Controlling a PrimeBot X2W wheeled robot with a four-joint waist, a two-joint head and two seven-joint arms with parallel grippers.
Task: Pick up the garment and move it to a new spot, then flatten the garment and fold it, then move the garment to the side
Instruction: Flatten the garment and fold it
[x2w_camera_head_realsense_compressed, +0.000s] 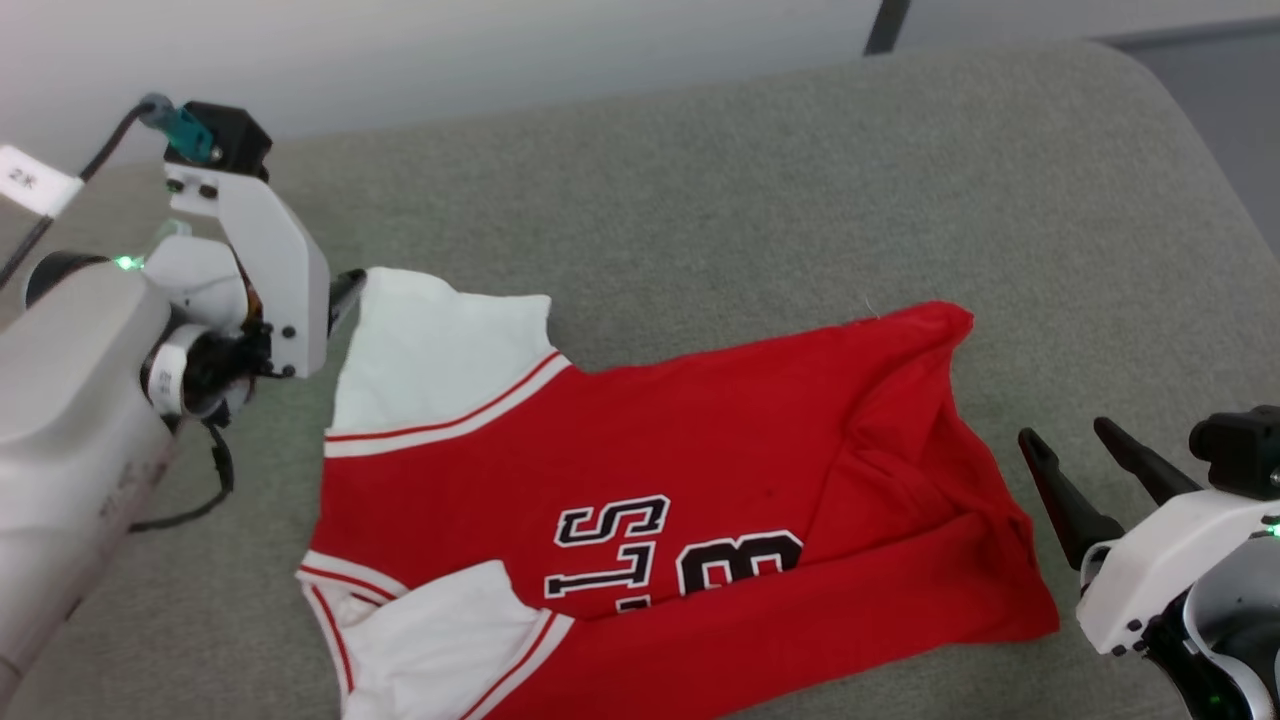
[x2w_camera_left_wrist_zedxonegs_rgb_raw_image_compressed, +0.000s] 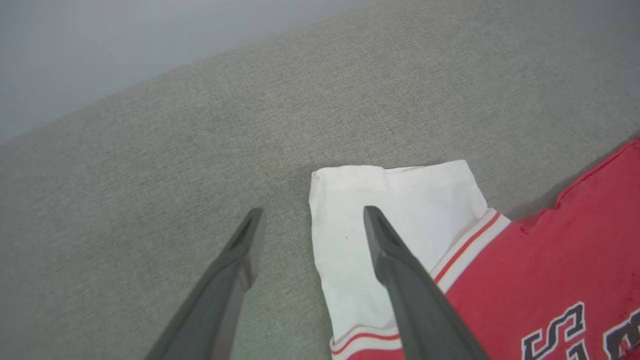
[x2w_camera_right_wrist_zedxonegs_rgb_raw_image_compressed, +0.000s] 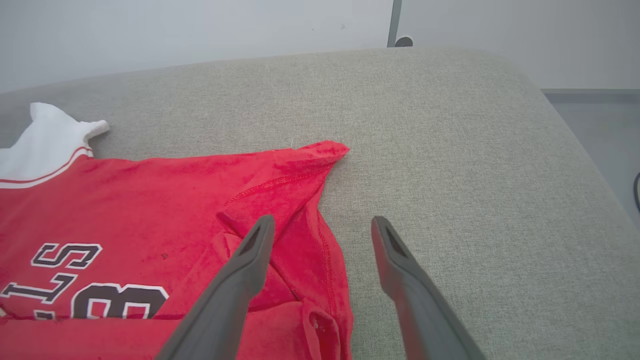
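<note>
The garment (x2w_camera_head_realsense_compressed: 640, 480) is a thin knit shirt, so I expect it to be light and limp. It will sag and drape from wherever I pinch it, slide easily over the grey surface (x2w_camera_head_realsense_compressed: 760, 180), and carry its wrinkles along unless both ends are pulled taut. There is nothing fragile about it, but a one-point grab would probably bunch it. I judge the best holds to be a doubled edge at each end: the cuff or shoulder seam on one side and the hem corner on the other. It lies chest up across the middle of the surface, with the lettering (x2w_camera_head_realsense_compressed: 610, 545) facing me sideways, the white sleeves toward my left and the red body running out to my right. The hem (x2w_camera_right_wrist_zedxonegs_rgb_raw_image_compressed: 310, 250) is rumpled and partly folded back on itself. My left claw (x2w_camera_left_wrist_zedxonegs_rgb_raw_image_compressed: 312, 212) is spread wide at the far sleeve (x2w_camera_left_wrist_zedxonegs_rgb_raw_image_compressed: 395, 200). One finger is over the white cloth and the other over bare surface, so it straddles the sleeve's outer edge, though I cannot tell whether either tip touches. My right claw (x2w_camera_right_wrist_zedxonegs_rgb_raw_image_compressed: 322, 220) is also spread wide and holds nothing. In its wrist view it straddles the hem edge, with one finger above the crumpled red fold and the other above bare grey. In the head view it sits just beside the garment's near right corner, apart from the cloth.
</note>
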